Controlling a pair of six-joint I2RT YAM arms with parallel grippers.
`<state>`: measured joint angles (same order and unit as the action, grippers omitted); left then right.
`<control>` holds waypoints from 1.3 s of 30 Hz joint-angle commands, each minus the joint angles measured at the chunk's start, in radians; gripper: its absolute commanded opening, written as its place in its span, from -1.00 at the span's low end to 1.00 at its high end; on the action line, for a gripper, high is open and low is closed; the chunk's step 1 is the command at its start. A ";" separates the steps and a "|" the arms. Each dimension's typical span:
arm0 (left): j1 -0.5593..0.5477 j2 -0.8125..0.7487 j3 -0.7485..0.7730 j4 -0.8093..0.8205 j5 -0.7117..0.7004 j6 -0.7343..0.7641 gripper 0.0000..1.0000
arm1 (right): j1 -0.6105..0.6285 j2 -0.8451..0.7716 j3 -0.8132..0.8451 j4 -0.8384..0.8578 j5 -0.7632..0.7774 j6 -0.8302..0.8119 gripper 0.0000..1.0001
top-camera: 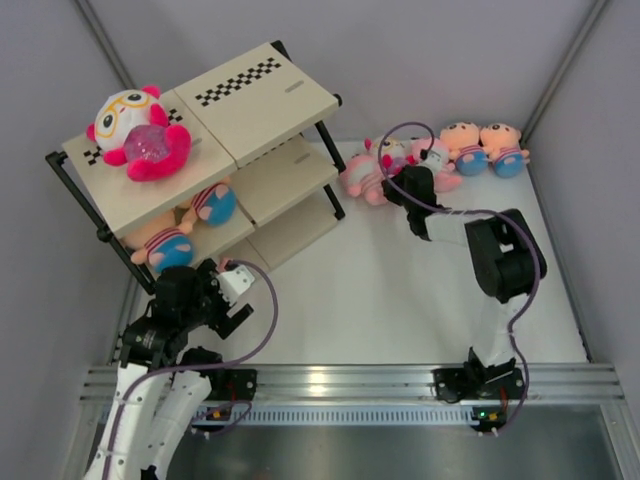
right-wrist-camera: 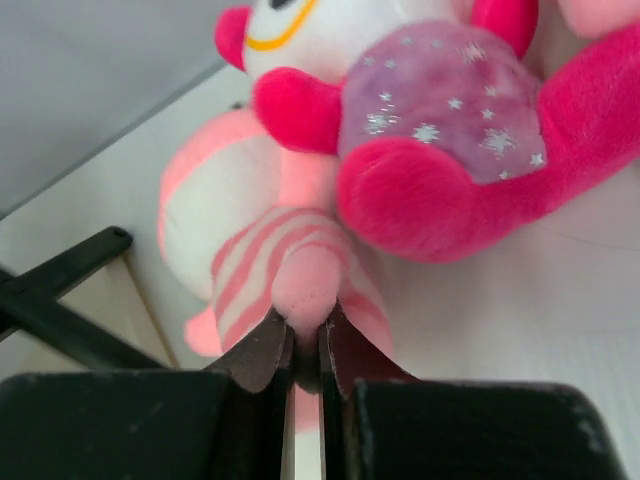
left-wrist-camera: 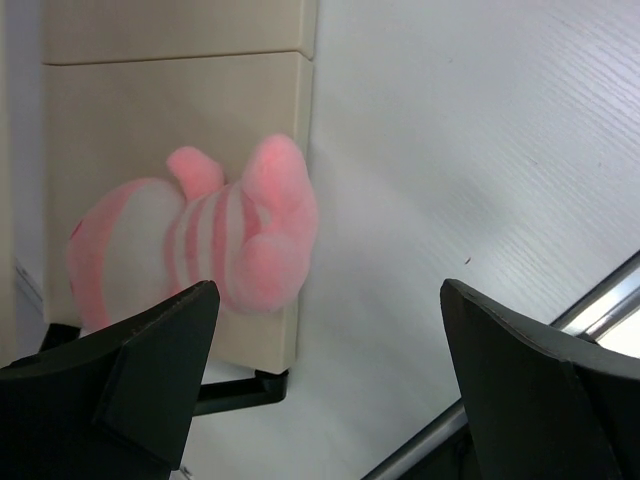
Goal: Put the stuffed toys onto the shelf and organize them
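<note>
Nearest, at left: left pincer (left-wrist-camera: pixel 330 300) spread wide, gripping nothing, facing a striped toy (left-wrist-camera: pixel 200 250) lying on a shelf (top-camera: pixel 270 100) board. Farther right: right pincer (right-wrist-camera: pixel 305 345) pinched tight on a limb of a pale pink toy (right-wrist-camera: pixel 250 240), against a hot-pink toy (right-wrist-camera: pixel 450 150) on the table (top-camera: pixel 400 290). Beyond, blue-bottomed toys (top-camera: pixel 465 150).

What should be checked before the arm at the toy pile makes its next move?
1. Right gripper shut on the pale pink striped plush toy: ok.
2. Hold secure: cannot tell; only a thin limb is pinched.
3. Hot-pink plush toy with white head clear of it: not ok, lies against it.
4. Room on the beige three-tier shelf: ok, one top board bare.
5. Left gripper out of the path: ok, open by the shelf.
</note>
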<state>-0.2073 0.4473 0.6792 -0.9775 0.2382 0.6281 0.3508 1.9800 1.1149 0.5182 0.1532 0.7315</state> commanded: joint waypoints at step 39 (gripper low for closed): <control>0.178 -0.423 0.415 -0.191 -0.146 -0.102 0.97 | 0.542 -0.439 -0.317 0.311 -0.159 -0.041 -1.00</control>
<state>-0.0387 0.0269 1.1049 -1.2236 0.1398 0.5564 0.8684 1.4845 0.7082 0.5919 -0.0017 0.5812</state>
